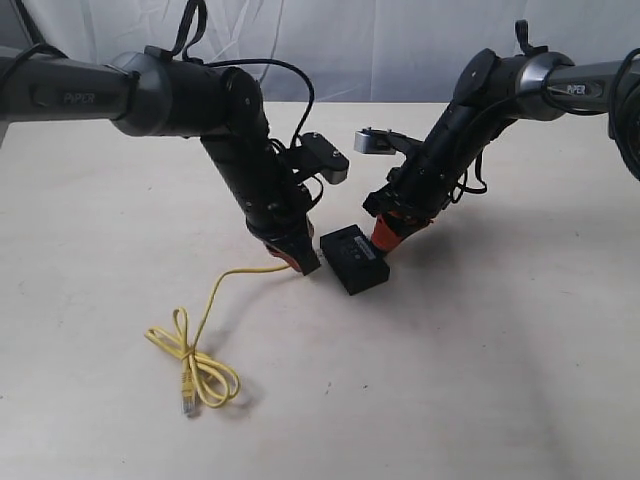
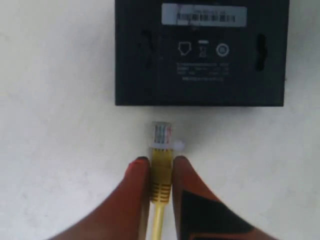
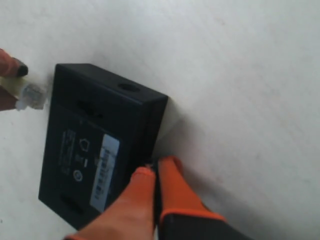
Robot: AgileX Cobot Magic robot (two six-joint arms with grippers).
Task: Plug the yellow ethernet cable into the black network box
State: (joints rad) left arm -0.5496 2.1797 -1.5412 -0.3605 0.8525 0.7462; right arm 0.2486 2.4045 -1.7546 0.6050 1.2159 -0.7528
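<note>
cable point(image 2: 161, 175): yellow | plug point(image 2: 162, 134): clear | box point(image 2: 200, 65): black | label point(image 2: 204, 15): white | table point(image 1: 500, 380): cream

The word PIPER stands in pale letters on the left arm point(image 1: 50, 99) and on the right arm point(image 1: 582, 89). The box point(image 2: 200, 75) has a white label point(image 2: 204, 15) with a bar code and tiny print, too blurry to read. Below it are three small white signs point(image 2: 202, 50): a house-like shape, a blurry middle one and a ring. The print lines under them cannot be read.
</note>
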